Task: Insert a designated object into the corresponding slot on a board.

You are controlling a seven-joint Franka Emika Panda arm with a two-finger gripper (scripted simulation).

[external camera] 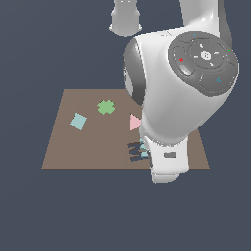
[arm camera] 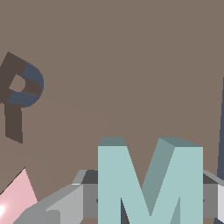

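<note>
The pale teal M block [arm camera: 148, 183] sits between my gripper's [arm camera: 148, 203] grey fingers [arm camera: 65, 203], one on each side, shut on it. In the exterior view only slivers of the teal M [external camera: 143, 146] show under the white arm, at the gripper [external camera: 143, 151], over the brown board's [external camera: 88, 147] front part. A dark patch [external camera: 134, 151] lies just beside it; I cannot tell if it is the M-shaped slot. The M-shaped slot does not show in the wrist view. The smaller dark R-shaped recess [arm camera: 17, 94] lies off to one side.
On the board lie a pale teal square [external camera: 78, 121], a green cross shape [external camera: 106, 107] and a pink triangle [external camera: 135, 122], which also shows in the wrist view [arm camera: 15, 201]. The arm's bulk [external camera: 181, 98] hides the board's right part. The board's edge [arm camera: 221, 131] runs close by the M.
</note>
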